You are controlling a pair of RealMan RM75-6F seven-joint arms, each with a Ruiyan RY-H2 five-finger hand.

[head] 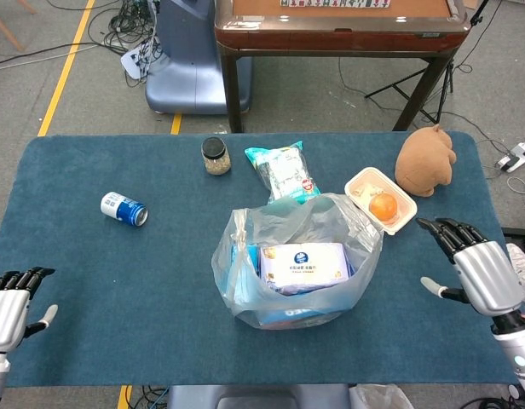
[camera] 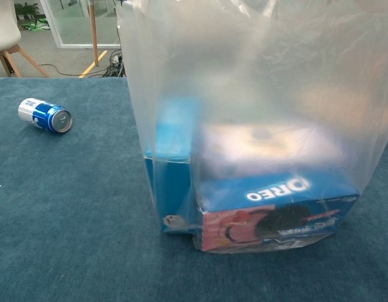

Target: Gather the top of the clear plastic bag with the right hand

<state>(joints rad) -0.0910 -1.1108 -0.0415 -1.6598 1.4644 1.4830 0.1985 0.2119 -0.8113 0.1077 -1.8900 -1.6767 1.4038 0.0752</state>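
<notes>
The clear plastic bag [head: 297, 260] stands in the middle of the blue table, its top open and loose, with boxes inside. In the chest view the bag [camera: 257, 82] fills the middle and right of the frame, and an Oreo box [camera: 276, 211] shows through its wall. My right hand [head: 474, 271] hovers at the right edge of the table, fingers apart and empty, well clear of the bag. My left hand [head: 11, 302] is low at the near left corner, fingers spread, holding nothing. Neither hand shows in the chest view.
A blue can [head: 124, 209] lies on its side at the left. Behind the bag sit a small jar [head: 216, 156], a snack packet [head: 284, 170], an open white box with an orange [head: 380, 201] and a brown plush toy [head: 425, 159].
</notes>
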